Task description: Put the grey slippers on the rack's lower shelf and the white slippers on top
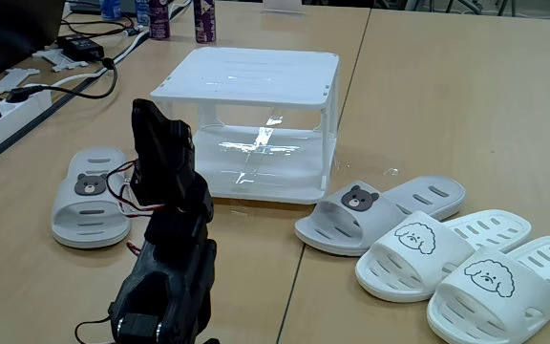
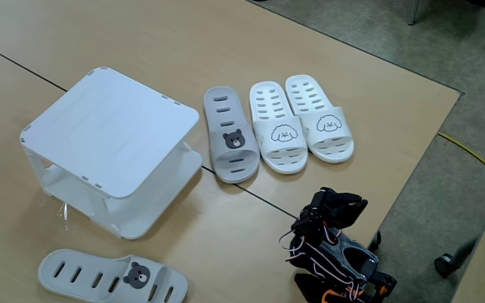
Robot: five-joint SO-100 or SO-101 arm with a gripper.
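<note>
Black and folded low at the near tabletop edge, arm with hand (image 1: 165, 129) tucked against itself; cannot tell how far the fingers stand apart, and nothing seen held. Nothing shelved yet, judging by the bare tiers: all four slippers left to move. Nearest in the fixed view from behind the arm, white slippers (image 1: 466, 268) side by side toward the near right corner, slotted soles, black-outlined puppy faces on the straps. Just behind them and touching, one of the grey slippers (image 1: 375, 212), brown bear face on the strap, toe pointing past the rack. Other grey slipper (image 1: 89, 196) alone toward the left edge, well apart from its mate, on the far side of the arm. Farther back, mid-tabletop, the rack (image 1: 251, 81), white plastic, two slotted tiers on thin posts, glossy with glare; lower shelf (image 1: 265, 172) open and bare, top tier bare too. Same layout from the other fixed view: rack (image 2: 108, 135), grey slipper (image 2: 231, 143) beside the white pair (image 2: 297, 122).
</note>
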